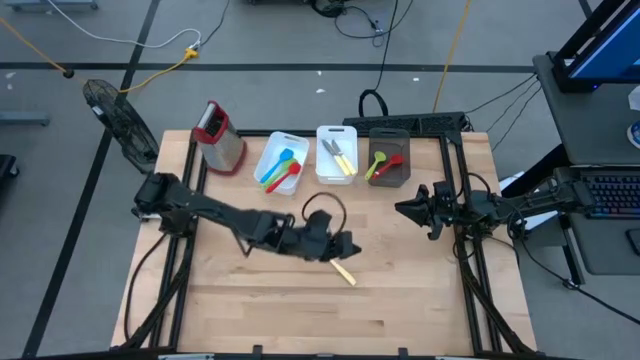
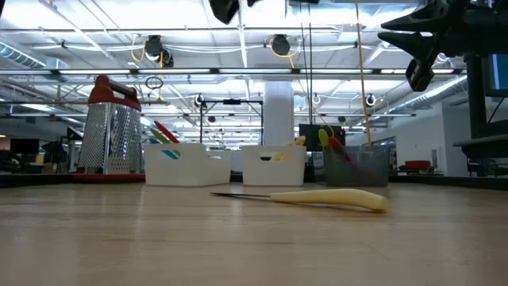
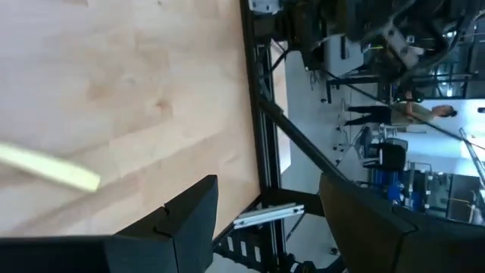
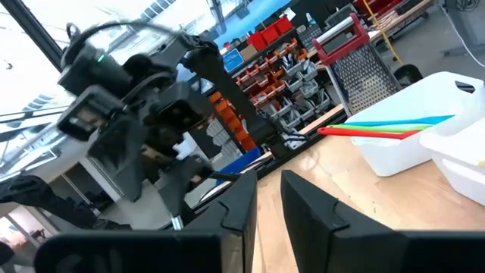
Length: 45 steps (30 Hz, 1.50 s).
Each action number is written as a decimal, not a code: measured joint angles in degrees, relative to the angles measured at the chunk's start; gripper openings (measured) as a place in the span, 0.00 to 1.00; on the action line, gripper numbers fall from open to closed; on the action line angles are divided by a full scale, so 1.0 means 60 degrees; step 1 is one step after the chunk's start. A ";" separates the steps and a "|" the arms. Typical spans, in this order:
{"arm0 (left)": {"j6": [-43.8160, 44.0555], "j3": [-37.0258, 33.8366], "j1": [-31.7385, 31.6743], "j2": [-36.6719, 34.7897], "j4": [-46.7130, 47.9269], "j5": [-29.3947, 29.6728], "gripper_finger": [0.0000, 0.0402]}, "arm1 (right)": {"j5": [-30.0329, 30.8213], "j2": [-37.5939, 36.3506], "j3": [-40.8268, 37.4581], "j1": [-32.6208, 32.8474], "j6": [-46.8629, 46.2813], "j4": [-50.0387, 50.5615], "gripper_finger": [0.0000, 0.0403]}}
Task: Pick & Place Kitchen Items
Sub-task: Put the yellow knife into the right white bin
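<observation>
A: Where's your left gripper point(image 1: 345, 247) rn?

B: Mid-table, hanging above the knife point(image 1: 343, 271), fingers spread apart w/ nothing between them. The left wrist view shows the pale handle just off to one side of my fingers point(image 3: 189, 220), so I'm not lined up over it.

A: And the knife itself?

B: Flat on the wooden table point(image 1: 400, 310), alone, well apart from the bins. The low view shows it lying on its side, thin blade one way, yellow handle the other. Nothing's touching it.

A: Everything else sorted?

B: Looks so. Blue, green & red utensils lie in the left white bin point(image 1: 280, 160), yellow-handled knives in the middle white bin point(image 1: 336, 152), a green and a red spoon in the dark grey bin point(image 1: 388, 158). Grouped by kind, I'd say, so this one prob belongs w/ the other knives.

A: Right arm?

B: My right gripper point(image 1: 410, 209) waits by the table's right edge, held up off the surface, fingers only a bit apart, empty. The grater point(image 1: 218, 137) stands at the back left, not my job.
</observation>
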<state>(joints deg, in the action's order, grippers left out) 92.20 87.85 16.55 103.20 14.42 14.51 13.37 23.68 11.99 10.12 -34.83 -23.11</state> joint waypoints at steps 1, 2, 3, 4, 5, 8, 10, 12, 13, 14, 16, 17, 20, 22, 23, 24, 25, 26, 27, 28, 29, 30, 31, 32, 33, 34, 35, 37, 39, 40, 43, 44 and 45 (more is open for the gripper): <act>0.0135 0.0000 0.0167 0.0000 0.0053 0.0206 0.59 | 0.0002 0.0000 0.0000 -0.0002 -0.0004 0.0000 0.14; 0.0300 0.0000 0.0329 0.0000 0.0135 0.0449 0.59 | 0.0003 0.0000 0.0000 0.0001 -0.0017 0.0000 0.14; 0.0492 0.0000 0.0490 0.0000 0.0211 0.0700 0.59 | 0.0003 0.0000 0.0000 -0.0001 -0.0055 -0.0003 0.14; 0.0731 0.0000 0.0668 0.0000 0.0268 0.0997 0.59 | 0.0000 0.0000 0.0000 -0.0002 -0.0054 0.0000 0.14; 0.1029 0.0000 0.0830 0.0000 0.0328 0.1292 0.59 | 0.0002 0.0000 0.0000 0.0000 -0.0044 0.0000 0.14; 0.2035 0.0000 0.1276 0.0000 0.0440 0.2029 0.59 | 0.0000 0.0000 0.0000 0.0002 -0.0073 0.0003 0.14; 0.2646 0.0000 0.1541 0.0000 0.0437 0.2362 0.59 | 0.0000 0.0000 0.0000 -0.0002 -0.0076 0.0000 0.14; 0.3201 0.0000 0.1765 0.0000 0.0449 0.2790 0.59 | 0.0001 0.0000 0.0000 0.0001 -0.0076 0.0004 0.14; 0.3451 0.0000 0.1870 0.0000 0.0514 0.2992 0.59 | 0.0000 0.0000 0.0000 0.0000 -0.0076 0.0004 0.14; 0.3743 0.0000 0.1954 0.0000 0.0620 0.3195 0.59 | -0.0004 0.0000 0.0000 -0.0001 -0.0076 0.0004 0.14; 0.4289 0.0000 0.2071 0.0003 0.0744 0.3472 0.59 | -0.0018 0.0000 0.0000 -0.0002 -0.0076 0.0004 0.14; 0.4577 0.0000 0.2097 0.0004 0.0845 0.3589 0.59 | -0.0018 0.0000 0.0000 0.0002 -0.0076 0.0007 0.14; 0.5440 0.0004 0.2091 0.0126 0.0891 0.3695 0.59 | -0.0020 0.0000 0.0000 -0.0001 -0.0076 0.0007 0.14; 0.5730 0.0000 0.2072 0.0209 0.0943 0.3546 0.59 | -0.0022 0.0000 0.0000 0.0000 -0.0076 0.0014 0.14; 0.5809 0.0018 0.2036 0.0290 0.0877 0.3556 0.59 | -0.0022 0.0000 0.0000 0.0002 -0.0065 0.0031 0.14; 0.5982 0.0044 0.2023 0.0343 0.0868 0.3633 0.59 | -0.0022 0.0000 0.0000 0.0002 -0.0058 0.0040 0.14; 0.6149 0.0044 0.2041 0.0377 0.0890 0.3683 0.59 | -0.0022 0.0000 0.0000 0.0000 -0.0062 0.0044 0.14; 0.6282 0.0044 0.2052 0.0445 0.0914 0.3671 0.59 | -0.0022 0.0000 0.0000 0.0002 -0.0065 0.0048 0.14; 0.6427 0.0047 0.2042 0.0534 0.0818 0.3653 0.59 | -0.0022 0.0000 0.0000 0.0000 -0.0059 0.0088 0.14; 0.6616 0.0096 0.2029 0.0644 0.0811 0.3631 0.59 | -0.0022 0.0000 0.0000 0.0002 -0.0058 0.0167 0.14; 0.6817 0.0143 0.2020 0.0757 0.0822 0.3615 0.59 | -0.0022 0.0000 0.0000 -0.0002 -0.0055 0.0239 0.14; 0.6938 0.0199 0.2021 0.0872 0.0867 0.3546 0.59 | -0.0022 0.0000 0.0000 -0.0001 -0.0053 0.0319 0.14; 0.6993 0.0329 0.2015 0.1029 0.0922 0.3430 0.59 | -0.0022 0.0000 0.0000 0.0002 -0.0051 0.0422 0.14; 0.7018 0.0537 0.1988 0.1195 0.0909 0.3280 0.59 | -0.0022 0.0000 0.0000 0.0000 -0.0051 0.0503 0.14; 0.7050 0.0751 0.1965 0.1352 0.0947 0.3121 0.59 | -0.0024 0.0000 0.0000 0.0000 -0.0051 0.0543 0.14; 0.7049 0.1008 0.1926 0.1532 0.1057 0.2966 0.59 | -0.0023 0.0002 0.0000 0.0000 -0.0051 0.0574 0.14; 0.7042 0.1321 0.1884 0.1744 0.1214 0.2800 0.59 | -0.0022 0.0000 0.0000 0.0001 -0.0051 0.0615 0.14; 0.6993 0.2021 0.1816 0.2170 0.1776 0.2410 0.59 | -0.0022 0.0000 0.0000 -0.0002 -0.0048 0.0699 0.14; 0.7015 0.2819 0.1781 0.2611 0.2767 0.2102 0.59 | -0.0015 0.0000 0.0000 0.0002 -0.0051 0.0758 0.14; 0.7084 0.3246 0.1772 0.2810 0.3297 0.1969 0.59 | -0.0011 0.0000 0.0000 0.0002 -0.0051 0.0765 0.14; 0.7529 0.4509 0.1782 0.3378 0.5085 0.1620 0.59 | -0.0008 0.0000 0.0000 0.0002 -0.0051 0.0765 0.14; 0.7684 0.4911 0.1786 0.3581 0.5530 0.1540 0.59 | -0.0006 0.0000 0.0000 -0.0001 -0.0051 0.0761 0.14; 0.7805 0.5282 0.1789 0.3806 0.5902 0.1480 0.59 | -0.0005 0.0000 0.0000 0.0001 -0.0047 0.0761 0.14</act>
<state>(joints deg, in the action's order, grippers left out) 139.03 119.55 27.29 126.03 49.83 23.39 13.33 23.68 11.99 10.13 -35.11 -18.55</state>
